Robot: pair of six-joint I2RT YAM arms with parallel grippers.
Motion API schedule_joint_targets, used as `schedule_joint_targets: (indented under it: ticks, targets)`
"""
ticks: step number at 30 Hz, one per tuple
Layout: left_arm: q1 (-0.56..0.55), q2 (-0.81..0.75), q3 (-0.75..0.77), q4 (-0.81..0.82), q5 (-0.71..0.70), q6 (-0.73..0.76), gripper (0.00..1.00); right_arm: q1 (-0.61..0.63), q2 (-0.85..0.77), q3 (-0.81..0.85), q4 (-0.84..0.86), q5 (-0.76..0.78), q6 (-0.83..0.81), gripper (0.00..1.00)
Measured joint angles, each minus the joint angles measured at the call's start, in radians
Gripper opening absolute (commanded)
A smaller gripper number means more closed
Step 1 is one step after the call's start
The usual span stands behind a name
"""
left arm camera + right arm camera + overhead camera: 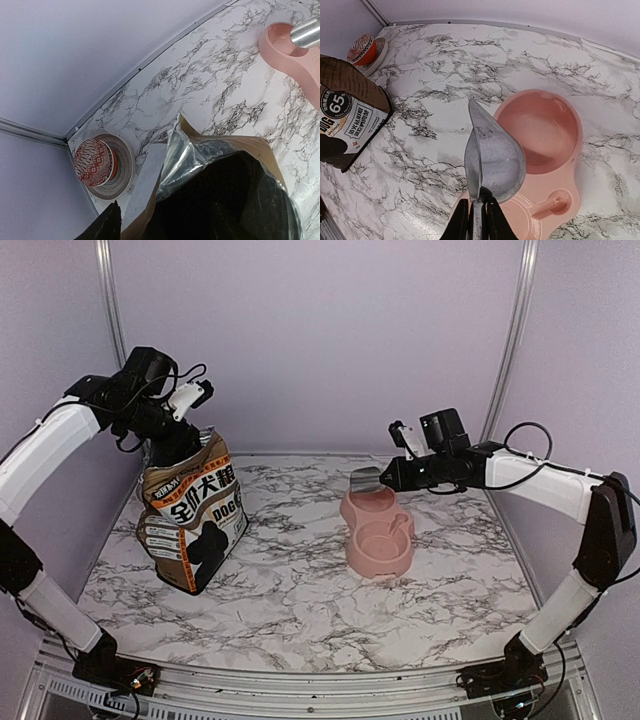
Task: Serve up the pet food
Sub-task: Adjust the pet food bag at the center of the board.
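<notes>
The brown-and-black dog food bag (pixel 195 525) stands upright at the left of the table. My left gripper (pixel 177 447) is at its open top. In the left wrist view the foil-lined mouth of the bag (pixel 200 155) gapes dark, and one fingertip (pixel 107 225) stands outside the rim, apart from it. The pet food itself is hidden in that dark inside. My right gripper (pixel 477 215) is shut on the handle of an empty metal scoop (pixel 495 155), held over the far rim of the pink double bowl (pixel 540 92). The bowl's basin is empty.
A reddish patterned cup (pixel 92 162) sits on a small dish (pixel 125 167) in the far left corner, behind the bag. The pink bowl (pixel 378 545) lies right of centre. Walls close in the back and both sides.
</notes>
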State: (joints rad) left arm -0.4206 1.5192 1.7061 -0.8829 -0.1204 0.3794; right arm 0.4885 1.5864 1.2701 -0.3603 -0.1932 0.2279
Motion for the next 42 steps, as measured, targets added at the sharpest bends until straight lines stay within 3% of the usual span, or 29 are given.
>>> schedule_joint_targets:
  ticks: [8,11,16,23,26,33,42]
  targets:
    - [0.020,0.079,0.040,0.018,-0.004,0.063,0.43,-0.007,0.000,-0.026,0.002,-0.008,-0.014,0.00]
    - [0.024,0.104,0.056,0.018,-0.012,0.090,0.30,-0.009,0.000,-0.026,0.003,-0.010,-0.018,0.00]
    - [0.039,0.143,0.096,0.018,-0.017,0.124,0.00,-0.010,0.000,-0.026,0.003,-0.019,-0.020,0.00]
    - [0.045,0.177,0.148,0.005,-0.034,0.122,0.00,-0.010,0.005,-0.026,0.008,-0.038,-0.019,0.00]
    - [0.045,0.199,0.176,0.000,-0.079,0.093,0.07,-0.010,0.018,-0.025,0.010,-0.049,-0.019,0.00]
    - [0.047,0.213,0.241,0.053,-0.212,-0.035,0.53,-0.010,0.034,-0.024,0.010,-0.072,-0.016,0.00]
    - [0.053,0.031,0.119,0.039,-0.226,-0.189,0.69,-0.010,0.037,0.009,0.010,-0.090,-0.016,0.00]
